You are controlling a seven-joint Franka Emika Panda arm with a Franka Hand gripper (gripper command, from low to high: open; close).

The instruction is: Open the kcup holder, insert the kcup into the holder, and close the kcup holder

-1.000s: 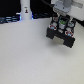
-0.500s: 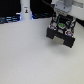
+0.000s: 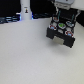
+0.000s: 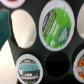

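Note:
The kcup holder point(image 3: 62, 34) is a black box at the exterior view's right, its top tray showing round pods. My gripper point(image 3: 61, 20) hangs straight over it, almost touching. A kcup with a green top point(image 3: 61, 25) shows right under the gripper. In the wrist view this green-and-white kcup point(image 4: 56, 24) sits in the black tray point(image 4: 40, 47), beside an empty round slot point(image 4: 59, 67), a blue-topped pod point(image 4: 29, 67) and an orange one point(image 4: 80, 62). I cannot tell whether the gripper holds the kcup or is open.
A white bottle-shaped object point(image 3: 25, 9) stands at the back on the exterior view's left. The white table point(image 3: 25, 55) spreads in front of the holder. Blurred teal point(image 4: 4, 27) and white point(image 4: 7, 65) shapes fill one edge of the wrist view.
The gripper stays over the holder. It has risen a little between the frames.

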